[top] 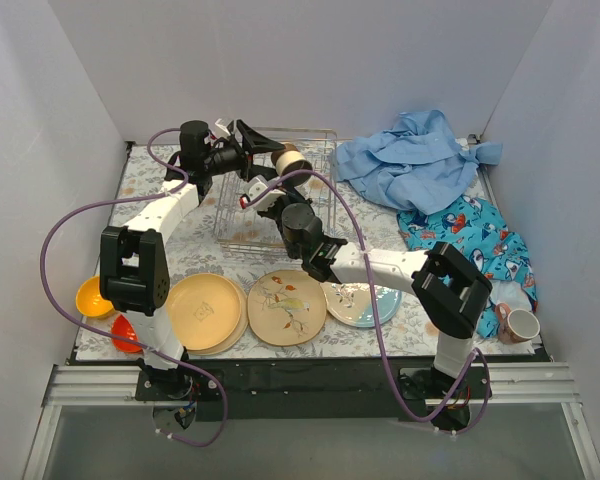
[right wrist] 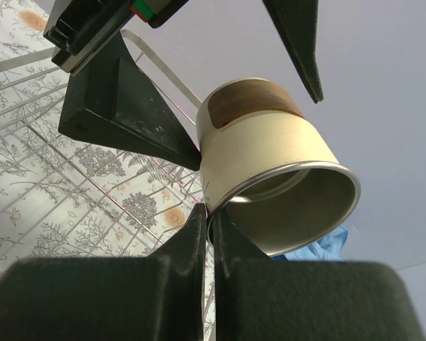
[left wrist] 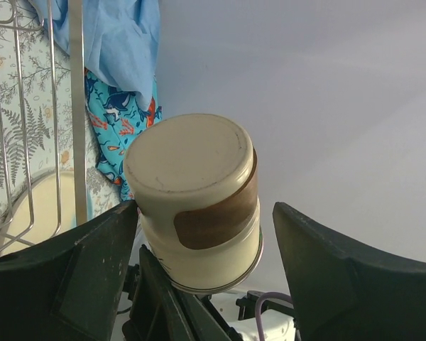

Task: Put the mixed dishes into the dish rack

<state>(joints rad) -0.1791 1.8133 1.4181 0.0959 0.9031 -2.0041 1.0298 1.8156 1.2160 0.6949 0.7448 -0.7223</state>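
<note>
A cream cup with a brown band (top: pixel 291 160) hangs tilted above the dish rack (top: pixel 325 140). My right gripper (right wrist: pixel 211 213) is shut on the cup (right wrist: pixel 270 163), pinching its rim. My left gripper (left wrist: pixel 204 206) is open around the same cup (left wrist: pixel 195 192). One of its fingers (left wrist: pixel 99 249) touches the cup's side and the other stands clear. Two stacked yellow-tan plates (top: pixel 205 312), a floral plate (top: pixel 287 307) and a light-blue plate (top: pixel 362 300) lie on the table in front. An orange bowl (top: pixel 92 296) and a red bowl (top: pixel 125 332) sit at the left.
A pink-and-white cup (top: pixel 520 324) sits at the right front corner. A blue cloth (top: pixel 415 160) and a patterned cloth (top: pixel 470 235) lie bunched to the right of the rack. White walls close in three sides.
</note>
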